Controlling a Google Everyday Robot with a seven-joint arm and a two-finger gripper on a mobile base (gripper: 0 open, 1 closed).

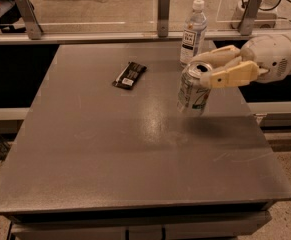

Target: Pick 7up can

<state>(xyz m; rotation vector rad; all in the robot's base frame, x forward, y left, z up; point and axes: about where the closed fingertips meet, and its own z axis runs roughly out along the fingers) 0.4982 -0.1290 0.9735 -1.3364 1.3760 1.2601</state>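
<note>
White arm (280, 54) enters from the right edge, forearm roughly level. The pincer (206, 70) points left above the right rear part of the desk (110, 149), two tan fingers (235, 75) clamped on the upper 7up can (191, 94).

Hidden and cropped bits, right side of the bench (135, 154).
Your gripper (206, 70) hangs over the right part of the bench, jaws clamped on the 7up can (191, 91) and covering part of its rim and upper right side. The arm (280, 54) is cut off by the right picture edge. The water bottle (193, 29) has its base hidden behind the can and jaws. The label on the dark packet (129, 75) is too small to read.
</note>
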